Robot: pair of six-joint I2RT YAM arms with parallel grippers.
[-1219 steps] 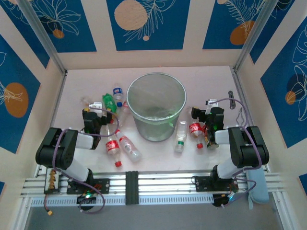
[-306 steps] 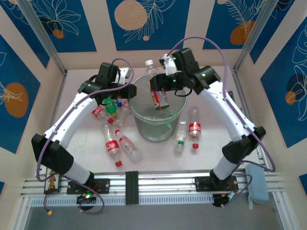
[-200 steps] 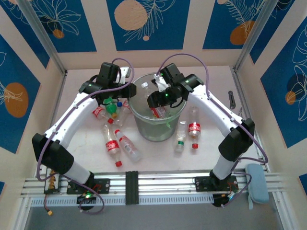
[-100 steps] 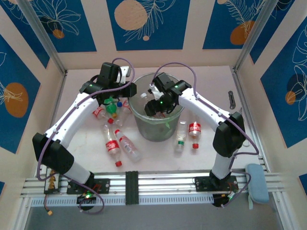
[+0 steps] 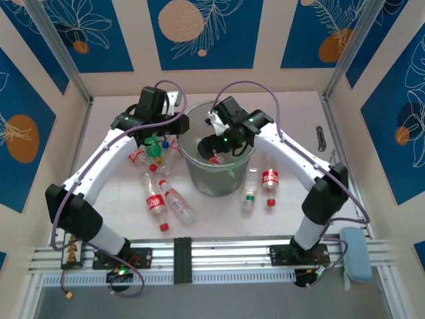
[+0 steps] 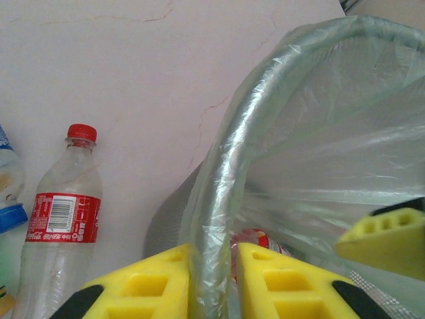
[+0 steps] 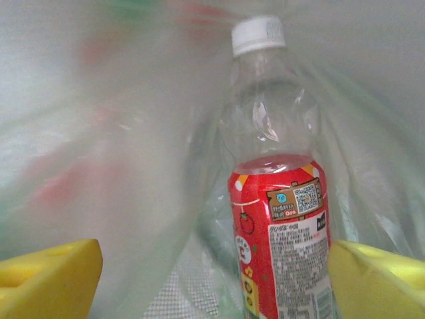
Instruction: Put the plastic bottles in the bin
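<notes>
The wire-mesh bin [image 5: 209,181], lined with a clear bag, stands mid-table. My left gripper [image 5: 180,126] is shut on the bin's rim [image 6: 222,179] and liner, fingers [image 6: 153,282] either side. My right gripper [image 5: 211,143] hangs inside the bin, open wide [image 7: 212,266]. A red-labelled, white-capped bottle [image 7: 279,219] leans beside its right finger, free of the left finger. Loose bottles lie left of the bin, one red-capped [image 6: 63,219], others red-labelled [image 5: 155,201] and green [image 5: 154,147]. Two more lie to the bin's right [image 5: 250,188], [image 5: 269,178].
The left arm stretches over the bottles on the left. A small dark tool [image 5: 321,136] lies near the right wall. A pale blue cloth [image 5: 355,256] sits by the right arm's base. Metal posts frame the workspace's corners.
The right gripper carried the white-capped bottle from above the bin down inside it, and its fingers now stand apart. The left gripper has closed on the rim.
</notes>
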